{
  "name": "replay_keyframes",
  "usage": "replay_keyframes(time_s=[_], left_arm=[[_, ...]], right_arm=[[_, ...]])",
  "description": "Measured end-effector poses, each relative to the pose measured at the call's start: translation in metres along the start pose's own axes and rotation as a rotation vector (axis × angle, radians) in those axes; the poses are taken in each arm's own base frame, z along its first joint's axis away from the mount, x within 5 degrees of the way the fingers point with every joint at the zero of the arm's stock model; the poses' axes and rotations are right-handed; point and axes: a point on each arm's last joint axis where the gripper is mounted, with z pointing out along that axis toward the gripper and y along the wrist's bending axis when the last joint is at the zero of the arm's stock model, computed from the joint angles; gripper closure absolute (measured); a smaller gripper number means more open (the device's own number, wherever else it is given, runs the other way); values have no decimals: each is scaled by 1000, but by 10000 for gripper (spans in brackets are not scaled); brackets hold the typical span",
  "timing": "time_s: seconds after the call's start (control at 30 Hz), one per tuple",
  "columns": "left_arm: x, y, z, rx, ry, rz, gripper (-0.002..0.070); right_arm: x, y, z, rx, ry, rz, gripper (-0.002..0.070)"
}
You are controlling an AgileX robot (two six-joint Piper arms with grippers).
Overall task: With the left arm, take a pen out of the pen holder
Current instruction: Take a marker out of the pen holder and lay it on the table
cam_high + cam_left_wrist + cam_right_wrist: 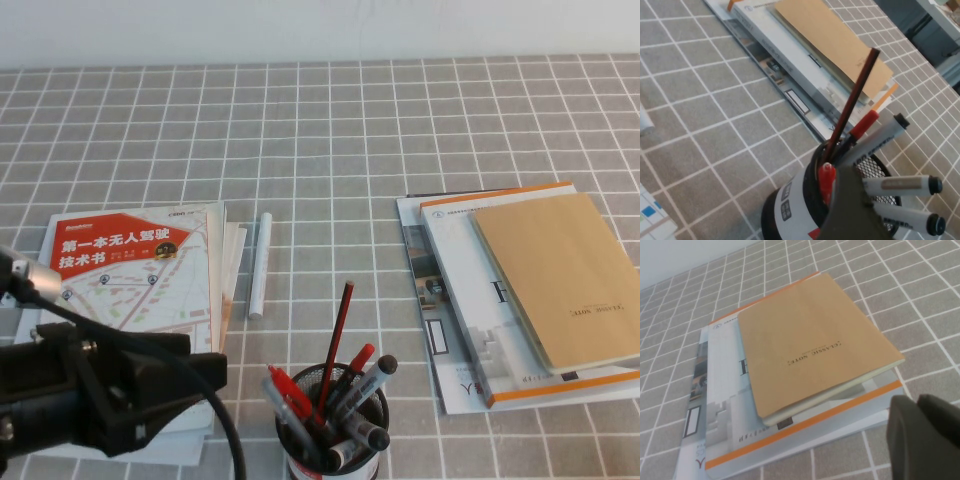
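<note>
The black mesh pen holder point(378, 408) stands at the front middle of the table, holding a dark red pencil point(338, 335), red pens point(289, 392) and grey markers point(372, 382). My left gripper point(214, 372) hovers low at the front left, just left of the holder, and touches none of the pens. In the left wrist view one dark finger point(850, 212) shows close in front of the holder point(790, 200) and its markers point(900, 186); its mate is out of frame, so the jaws stand apart. My right gripper point(925, 440) is shut and empty, beside the book stack's corner.
A red-covered book point(130, 260) lies on a stack at the left, partly under my left arm. A white pen point(260, 265) rests beside it. A tan notebook point(560, 280) tops a stack of books at the right point(810, 340).
</note>
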Motion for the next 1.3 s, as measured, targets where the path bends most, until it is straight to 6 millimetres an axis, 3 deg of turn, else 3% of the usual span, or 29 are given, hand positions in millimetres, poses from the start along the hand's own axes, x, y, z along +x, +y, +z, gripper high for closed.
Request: replay_keyframes(time_s=[0.33,0.63,0.83,1.03,1.3], left_arm=[[3,-10,8,45,36,83,284],[2,-21,28,-71,12,169,284],[4,-24,36,-105,29,83,291],[13,-14,53,-118,117,-88,343],[16,-8,61,-141,149,-127,356]], right_arm=[[0,0,0,0,0,0,689],[0,0,0,0,0,0,689],[0,0,0,0,0,0,689],[0,0,0,0,0,0,689],[0,0,0,0,0,0,689]])
